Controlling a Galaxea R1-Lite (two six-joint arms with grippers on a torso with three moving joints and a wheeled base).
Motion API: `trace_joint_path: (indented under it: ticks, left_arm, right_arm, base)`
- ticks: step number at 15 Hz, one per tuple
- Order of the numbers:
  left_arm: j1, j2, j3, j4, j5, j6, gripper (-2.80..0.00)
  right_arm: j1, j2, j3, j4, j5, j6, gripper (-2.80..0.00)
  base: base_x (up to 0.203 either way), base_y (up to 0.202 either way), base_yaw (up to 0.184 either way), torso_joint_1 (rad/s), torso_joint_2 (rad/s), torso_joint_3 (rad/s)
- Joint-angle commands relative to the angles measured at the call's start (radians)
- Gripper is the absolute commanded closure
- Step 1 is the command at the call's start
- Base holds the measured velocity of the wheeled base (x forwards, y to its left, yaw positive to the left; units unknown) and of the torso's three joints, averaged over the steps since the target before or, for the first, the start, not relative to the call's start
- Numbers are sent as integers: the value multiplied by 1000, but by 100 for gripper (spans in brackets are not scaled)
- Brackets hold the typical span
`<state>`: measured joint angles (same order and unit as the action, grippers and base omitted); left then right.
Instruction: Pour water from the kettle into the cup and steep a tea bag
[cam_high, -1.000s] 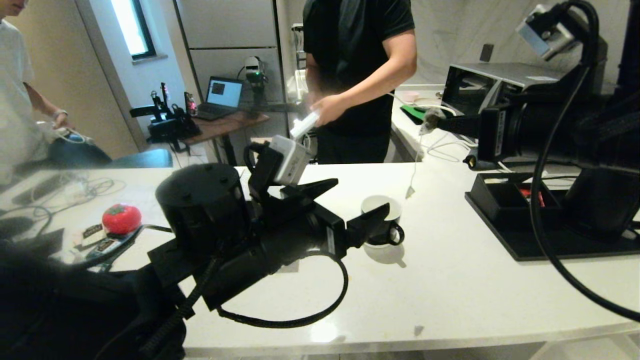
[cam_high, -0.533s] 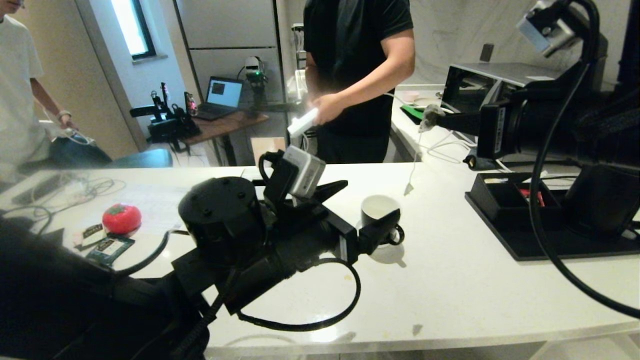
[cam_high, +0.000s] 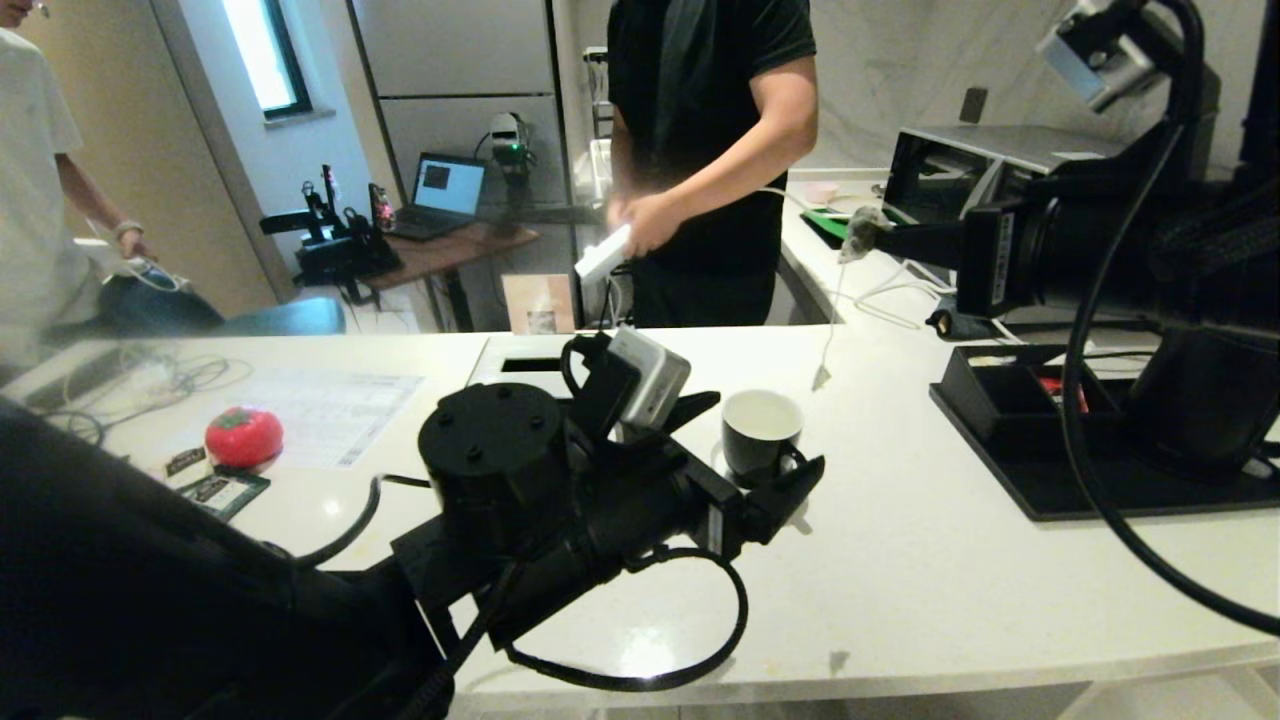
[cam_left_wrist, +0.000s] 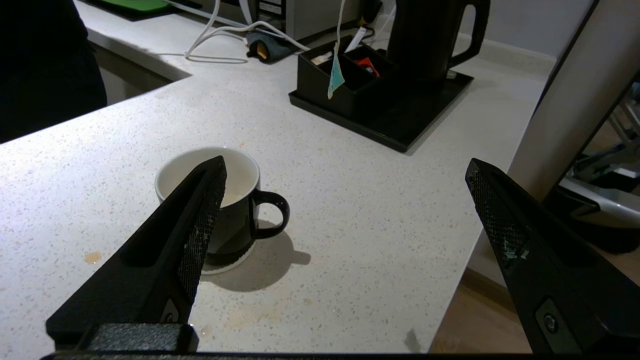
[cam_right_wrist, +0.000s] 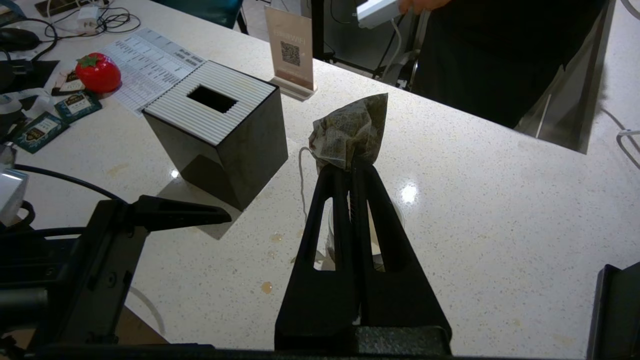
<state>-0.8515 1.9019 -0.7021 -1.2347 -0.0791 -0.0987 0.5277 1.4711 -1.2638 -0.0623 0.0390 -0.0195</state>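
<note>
The black cup (cam_high: 760, 418) with a white inside stands mid-counter, handle toward the counter's near edge. Water does not show clearly in it. My left gripper (cam_left_wrist: 345, 167) hovers open just this side of the cup, one finger (cam_left_wrist: 200, 220) in front of its rim, nothing between the jaws. High at the right, my right gripper (cam_right_wrist: 350, 167) is shut on the crumpled tea bag (cam_right_wrist: 352, 125), whose string and tag (cam_left_wrist: 336, 75) dangle down. The black kettle (cam_left_wrist: 430, 35) stands on a black tray (cam_left_wrist: 400, 130) at the right.
A black cube tissue box (cam_right_wrist: 220, 130) and a small sign stand (cam_right_wrist: 290, 50) sit left of the cup. A red tomato-shaped object (cam_high: 243, 437) and tea packets (cam_high: 222, 490) lie far left. A person in black (cam_high: 700, 150) stands behind the counter, another person (cam_high: 40, 200) at the left.
My left arm has swung right and lower, bringing its open fingers up to the cup. The right gripper has stayed where it was with the tea bag.
</note>
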Motion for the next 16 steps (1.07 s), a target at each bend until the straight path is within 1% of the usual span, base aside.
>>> trace_joint_path:
  ticks: [1,11,16]
  left_arm:
    - [-1,18,-1,-8,-1,-1,-280]
    - [-1,50,-34,-8,-1,-1,-280]
    - [0,76,-92,-8,5,-4,-280]
  right_arm:
    - [0,-5,0,-2,1,0,0]
    - [5,-11,0,-1,1,-4,0]
    - [31,-23,3,-1,1,-4,0]
  base:
    - [0,0,0,0,0,0]
    - [0,0,0,0,0,0]
    - [0,0,0,0,0,0]
